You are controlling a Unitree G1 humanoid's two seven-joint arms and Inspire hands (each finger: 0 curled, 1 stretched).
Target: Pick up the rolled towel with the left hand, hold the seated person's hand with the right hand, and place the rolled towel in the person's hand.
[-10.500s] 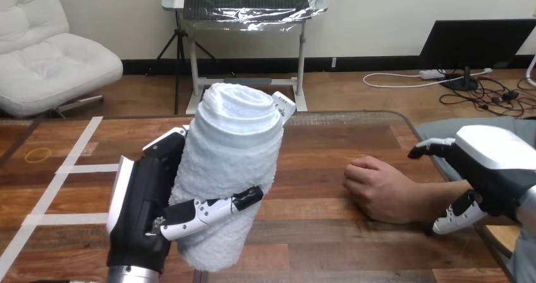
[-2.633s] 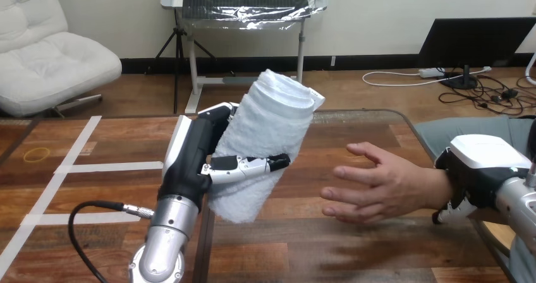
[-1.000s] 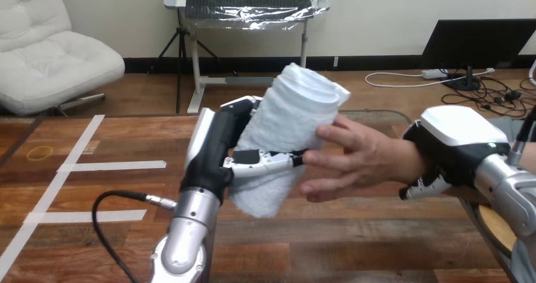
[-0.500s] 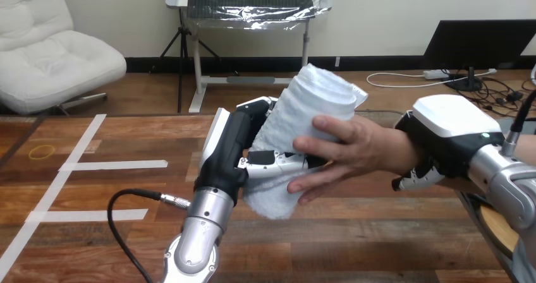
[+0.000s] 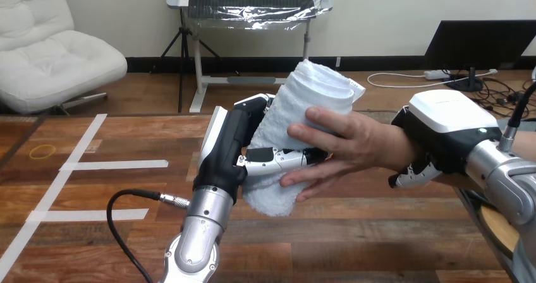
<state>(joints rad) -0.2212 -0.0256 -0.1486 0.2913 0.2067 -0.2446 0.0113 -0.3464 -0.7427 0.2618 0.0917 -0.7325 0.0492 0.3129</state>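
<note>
1. So, the pick-up is done, as far as you can see. Your black-and-white left hand [image 5: 229, 149] is clamped round the white rolled terry towel [image 5: 306, 100]. Its fingers sit behind the roll and one finger crosses the front. It holds the towel tilted and raised clear of the brown wooden table [image 5: 95, 188].
2. The steadying hold is also done. Your right hand [image 5: 445, 128] sits over the person's wrist at the view's right. Its fingers [image 5: 411, 174] are curled beneath, so it grips the wrist rather than the palm.
3. The handover is under way. The person's hand [image 5: 354, 145] lies against the towel's right side. Its fingers spread across the front of the roll and overlap your left hand's finger. Both hands are on the towel.
4. What is left, by my reading: the person's fingers look laid on more than wrapped round, so the handover is not finished. Have your left hand let go only once their grip bears the roll, then draw it clear.
</note>
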